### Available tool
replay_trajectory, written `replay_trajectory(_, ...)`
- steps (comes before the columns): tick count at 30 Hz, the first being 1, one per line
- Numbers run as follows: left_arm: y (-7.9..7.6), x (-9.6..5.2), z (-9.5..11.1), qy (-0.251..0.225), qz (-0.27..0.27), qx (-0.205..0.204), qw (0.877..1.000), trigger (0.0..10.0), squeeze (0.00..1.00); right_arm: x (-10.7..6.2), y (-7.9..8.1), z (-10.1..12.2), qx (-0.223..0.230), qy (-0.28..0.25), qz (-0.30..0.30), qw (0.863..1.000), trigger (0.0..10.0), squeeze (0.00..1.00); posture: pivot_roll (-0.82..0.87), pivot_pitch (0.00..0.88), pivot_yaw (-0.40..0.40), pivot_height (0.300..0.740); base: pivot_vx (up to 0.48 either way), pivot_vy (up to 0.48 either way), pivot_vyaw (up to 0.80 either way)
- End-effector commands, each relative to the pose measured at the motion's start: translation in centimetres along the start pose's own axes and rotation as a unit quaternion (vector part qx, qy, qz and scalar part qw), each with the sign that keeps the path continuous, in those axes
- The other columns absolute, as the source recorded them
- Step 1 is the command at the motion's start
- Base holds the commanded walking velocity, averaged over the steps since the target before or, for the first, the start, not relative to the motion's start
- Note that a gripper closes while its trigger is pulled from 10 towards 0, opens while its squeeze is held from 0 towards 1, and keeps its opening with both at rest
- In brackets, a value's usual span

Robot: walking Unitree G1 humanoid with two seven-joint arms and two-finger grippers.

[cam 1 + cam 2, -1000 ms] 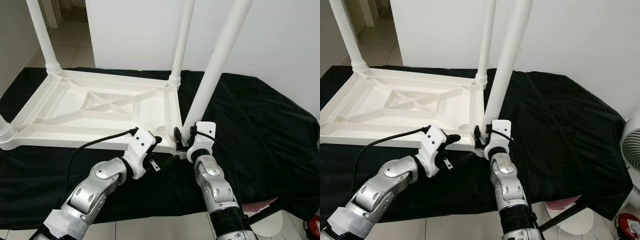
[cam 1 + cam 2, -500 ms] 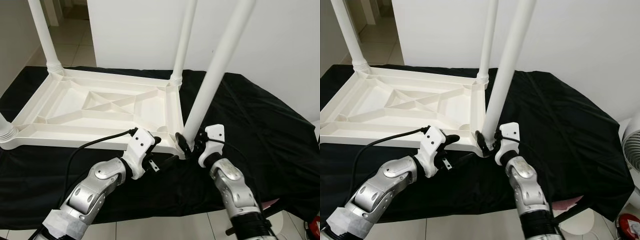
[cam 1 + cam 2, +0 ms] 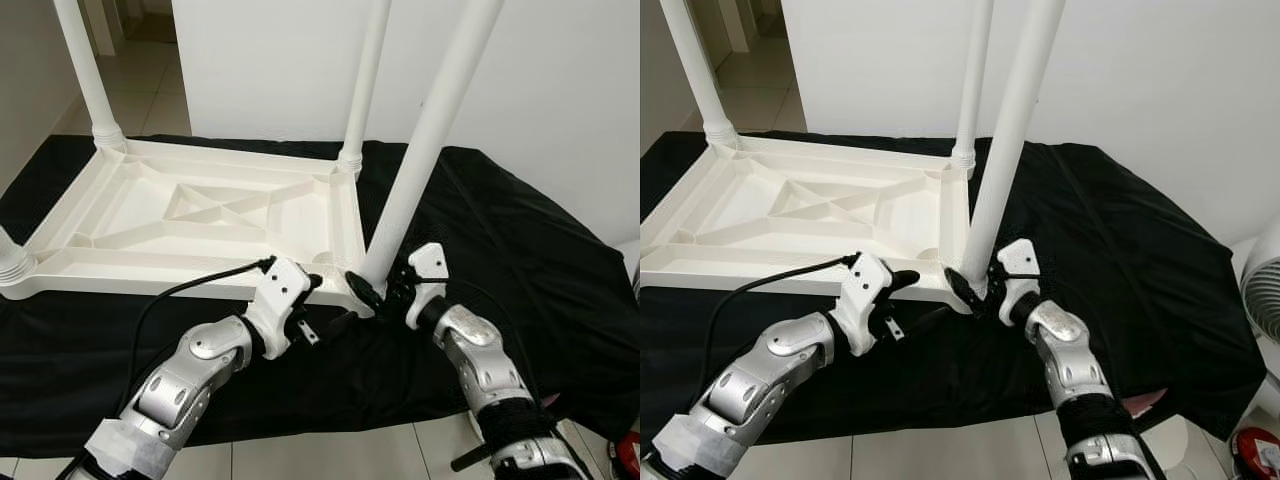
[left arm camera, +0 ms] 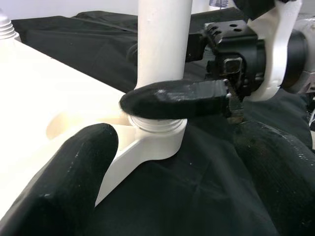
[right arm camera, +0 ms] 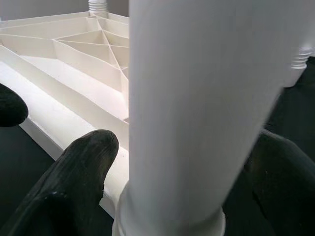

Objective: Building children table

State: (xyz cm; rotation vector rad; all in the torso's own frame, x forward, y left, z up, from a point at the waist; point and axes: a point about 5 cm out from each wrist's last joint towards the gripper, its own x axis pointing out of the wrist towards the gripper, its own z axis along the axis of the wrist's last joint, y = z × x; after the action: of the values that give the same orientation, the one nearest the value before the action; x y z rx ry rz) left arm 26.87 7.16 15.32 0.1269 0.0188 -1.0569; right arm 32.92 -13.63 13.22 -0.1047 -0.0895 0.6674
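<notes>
1. We see the white plastic tabletop (image 3: 200, 215) lying upside down on a black cloth (image 3: 520, 230), filling the left and centre of the left eye view.
2. Three legs already stand in their corner sockets: far-left leg (image 3: 85, 70) upper left, far-right leg (image 3: 365, 80) top centre, and a stub of near-left leg (image 3: 10, 262) at the left edge.
3. The fourth leg (image 3: 425, 150) rises from lower centre to the top right, its foot in the near-right corner socket (image 4: 157, 130).
4. Right gripper (image 3: 385, 292), just right of lower centre, has its fingers around the leg's base, one each side. We judge it open around the leg, with a finger (image 4: 174, 98) lying across the leg just above the socket collar.
5. Left gripper (image 3: 325, 305), lower centre, sits at the tabletop's near edge just beside that corner. Its fingers (image 4: 64, 182) look spread, one over the rim; we can't tell if it presses the rim.
6. Handling, our judgement: hollow moulded plastic, light and stiff, smooth, so the leg may slip when twisted.
7. Best hold looks low on the leg near the collar, with the tabletop rim braced against turning.
8. The long leg gives leverage; gripping high could tilt it out of the socket.
</notes>
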Motion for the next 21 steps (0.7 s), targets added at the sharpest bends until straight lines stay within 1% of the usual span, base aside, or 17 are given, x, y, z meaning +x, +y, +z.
replay_trajectory(1,-0.7,0.2,0.3,-0.002,-0.052,0.006,0.999,10.0,0.00,0.3,0.2,-0.3,-0.007,0.008,0.016,1.000,10.0,0.00,0.07,0.000,-0.073,0.740,0.000,0.000,0.00)
replay_trajectory(2,-0.7,0.2,0.4,-0.002,-0.052,0.006,0.999,10.0,0.00,0.5,0.4,-0.4,-0.006,0.008,0.025,1.000,9.8,0.00,0.07,0.000,-0.073,0.740,0.000,0.000,0.00)
replay_trajectory(3,-0.7,0.2,0.4,-0.002,-0.052,0.007,0.999,10.0,0.00,0.6,0.6,-0.5,-0.007,0.008,0.031,0.999,7.2,0.00,0.07,0.000,-0.073,0.740,0.000,0.000,0.00)
replay_trajectory(4,-0.7,0.2,0.4,-0.002,-0.052,0.007,0.999,10.0,0.00,0.7,0.7,-0.6,-0.008,0.007,0.035,0.999,7.2,0.00,0.07,0.000,-0.073,0.740,0.000,0.000,0.00)
replay_trajectory(5,-0.6,0.2,0.4,-0.002,-0.052,0.007,0.999,10.0,0.00,0.8,0.8,-0.6,-0.008,0.008,0.041,0.999,1.3,0.00,0.07,0.000,-0.076,0.740,0.000,0.000,0.00)
replay_trajectory(6,-0.6,0.2,0.4,-0.002,-0.051,0.008,0.999,10.0,0.00,0.9,0.9,-0.6,-0.006,0.007,0.047,0.999,0.3,0.00,0.08,0.000,-0.077,0.740,0.000,0.000,0.00)
replay_trajectory(7,-0.6,0.2,0.4,-0.002,-0.050,0.008,0.999,10.0,0.00,1.0,1.0,-0.7,-0.004,0.008,0.051,0.999,0.0,0.00,0.08,0.000,-0.078,0.740,0.000,0.000,0.00)
replay_trajectory(13,-0.5,0.2,0.4,-0.003,-0.048,0.008,0.999,10.0,0.00,1.1,0.9,-0.8,-0.009,0.006,0.054,0.998,0.0,0.00,0.08,0.000,-0.081,0.740,0.000,0.000,0.00)
replay_trajectory(20,-0.5,0.2,0.4,-0.003,-0.047,0.009,0.999,10.0,0.00,0.9,0.6,-1.3,-0.002,0.012,0.044,0.999,0.0,0.00,0.07,0.000,-0.081,0.740,0.000,0.000,0.00)
replay_trajectory(21,-0.5,0.2,0.4,-0.003,-0.047,0.009,0.999,10.0,0.00,0.8,0.6,-1.4,0.002,0.015,0.037,0.999,0.6,0.00,0.07,0.000,-0.081,0.740,0.000,0.000,0.00)
